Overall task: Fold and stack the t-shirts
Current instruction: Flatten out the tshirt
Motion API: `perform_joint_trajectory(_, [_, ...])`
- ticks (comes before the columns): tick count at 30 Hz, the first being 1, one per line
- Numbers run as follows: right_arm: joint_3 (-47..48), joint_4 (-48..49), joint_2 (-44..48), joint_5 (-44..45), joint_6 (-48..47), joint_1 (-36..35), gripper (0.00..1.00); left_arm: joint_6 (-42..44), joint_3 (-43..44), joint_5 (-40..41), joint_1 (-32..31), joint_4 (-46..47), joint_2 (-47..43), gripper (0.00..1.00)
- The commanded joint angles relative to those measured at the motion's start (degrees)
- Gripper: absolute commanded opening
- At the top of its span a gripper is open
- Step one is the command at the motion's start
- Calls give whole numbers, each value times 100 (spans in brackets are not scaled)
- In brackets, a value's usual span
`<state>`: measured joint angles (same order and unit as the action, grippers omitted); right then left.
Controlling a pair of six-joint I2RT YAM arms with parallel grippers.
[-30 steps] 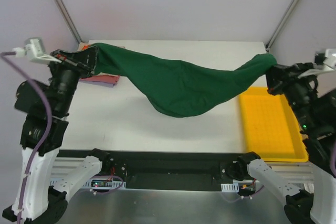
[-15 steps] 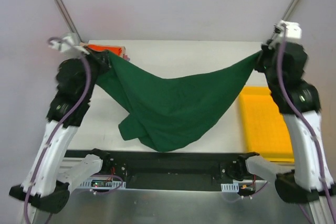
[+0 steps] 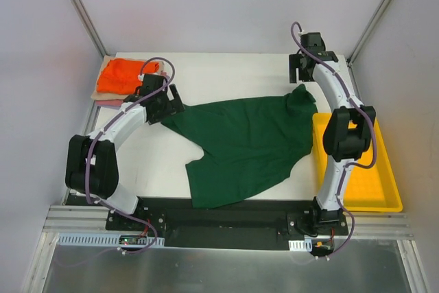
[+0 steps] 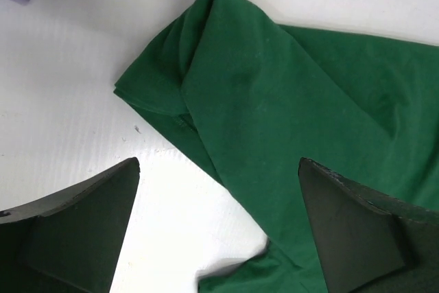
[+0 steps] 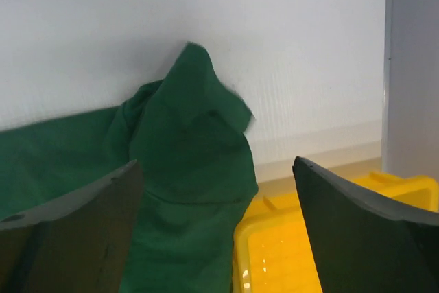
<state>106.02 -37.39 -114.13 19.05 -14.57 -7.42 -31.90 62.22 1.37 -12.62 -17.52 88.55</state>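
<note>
Two tools [image 4: 218, 166] [image 5: 218, 166] spread — green shirt [image 3: 240, 142] between;

Left gripper [image 4: 218, 162], jaws spread wide (gripping nothing), right gripper [image 5: 217, 164] spread likewise

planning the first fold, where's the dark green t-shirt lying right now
Top view: the dark green t-shirt lies spread across the middle of the table, right edge reaching the yellow tray, far-left corner near the folded orange shirt.
</note>
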Motion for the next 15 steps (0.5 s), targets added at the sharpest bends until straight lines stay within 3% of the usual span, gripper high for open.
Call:
perform_joint_trajectory(1, [325,-455,433,239,-98,-399,96,-53,-15,38,93,20,-583,99])
perform_joint_trajectory(5, [-851,-435,1330,-66,154,-1312,96,-298,-674,381,128,-23,-1207,99])
perform_joint_trajectory(9, [-2345,-271,2068,-1313,1445,-2568,96,-791,-1298,330,312,-59,-1989,99])
perform_joint_trajectory(12, [-3366,230,2202,-2122,2236,-3790,96,-975,-1659,399,374,-164,-2560,99])
perform_joint_trajectory(15, [-3781,609,2009,-2711,2668,-4354,96,-1222,-2063,461,383,-173,-3114,99])
